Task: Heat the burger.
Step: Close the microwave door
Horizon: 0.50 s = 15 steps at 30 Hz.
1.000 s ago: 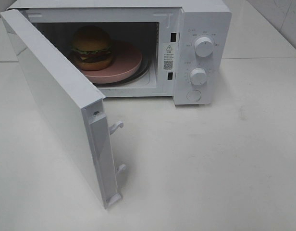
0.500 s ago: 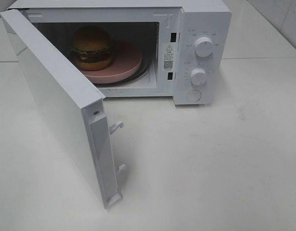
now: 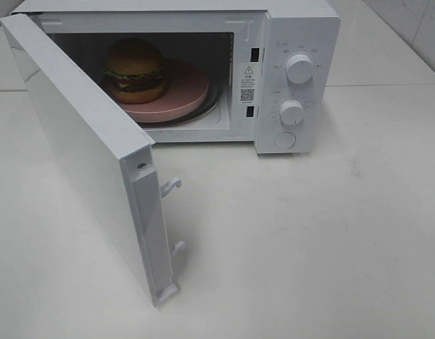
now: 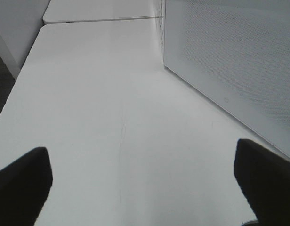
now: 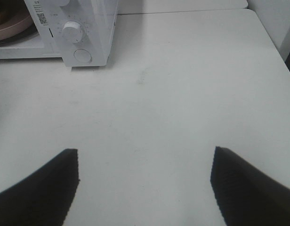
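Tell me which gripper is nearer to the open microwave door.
Left. The left gripper is close beside the door; the right gripper is farther back, facing the control panel.

Overhead faces microwave (image 3: 302, 88); wrists low over table (image 5: 182, 84)

White microwave (image 3: 323, 42) on white table (image 3: 330, 233), door (image 3: 76, 141) open, pink plate (image 3: 188, 90) inside

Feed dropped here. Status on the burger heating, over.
Left gripper open, empty; right gripper open, empty. Burger on pink plate inside microwave. Door wide open, not yet shut.
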### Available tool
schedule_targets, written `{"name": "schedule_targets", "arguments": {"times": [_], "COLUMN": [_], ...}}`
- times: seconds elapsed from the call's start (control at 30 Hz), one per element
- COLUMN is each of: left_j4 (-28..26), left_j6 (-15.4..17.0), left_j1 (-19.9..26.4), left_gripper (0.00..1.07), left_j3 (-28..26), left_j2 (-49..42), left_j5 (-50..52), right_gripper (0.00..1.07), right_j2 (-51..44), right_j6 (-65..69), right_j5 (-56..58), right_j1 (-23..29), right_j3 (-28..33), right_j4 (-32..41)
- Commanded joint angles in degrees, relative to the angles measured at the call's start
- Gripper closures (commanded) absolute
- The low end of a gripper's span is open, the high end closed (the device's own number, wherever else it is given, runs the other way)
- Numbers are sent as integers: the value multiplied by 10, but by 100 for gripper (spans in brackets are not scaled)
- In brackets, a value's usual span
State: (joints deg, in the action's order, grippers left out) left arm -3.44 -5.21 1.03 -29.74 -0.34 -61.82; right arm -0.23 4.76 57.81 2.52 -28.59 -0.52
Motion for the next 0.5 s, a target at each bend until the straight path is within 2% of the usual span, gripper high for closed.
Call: {"name": "schedule_targets", "arguments": {"times": [0.03,0.37,0.5], "left_j4": [-3,-1,-5], "left_j6": [-1,-1,-1], "left_j1": [-3,-3,-3], "left_gripper": [9,9,9], "left_j3": [2,2,-14], "left_j2": [-9,-9,7], "left_j5": [6,6,20], "right_gripper": [31,31,31], "right_j2": [-17,-17,-17], "right_j6": [-2,-2,-2], "right_j5": [-7,-7,-7], "right_j1": [-5,-5,-5], "right_j3": [2,2,2], "right_j4": [1,1,1]}}
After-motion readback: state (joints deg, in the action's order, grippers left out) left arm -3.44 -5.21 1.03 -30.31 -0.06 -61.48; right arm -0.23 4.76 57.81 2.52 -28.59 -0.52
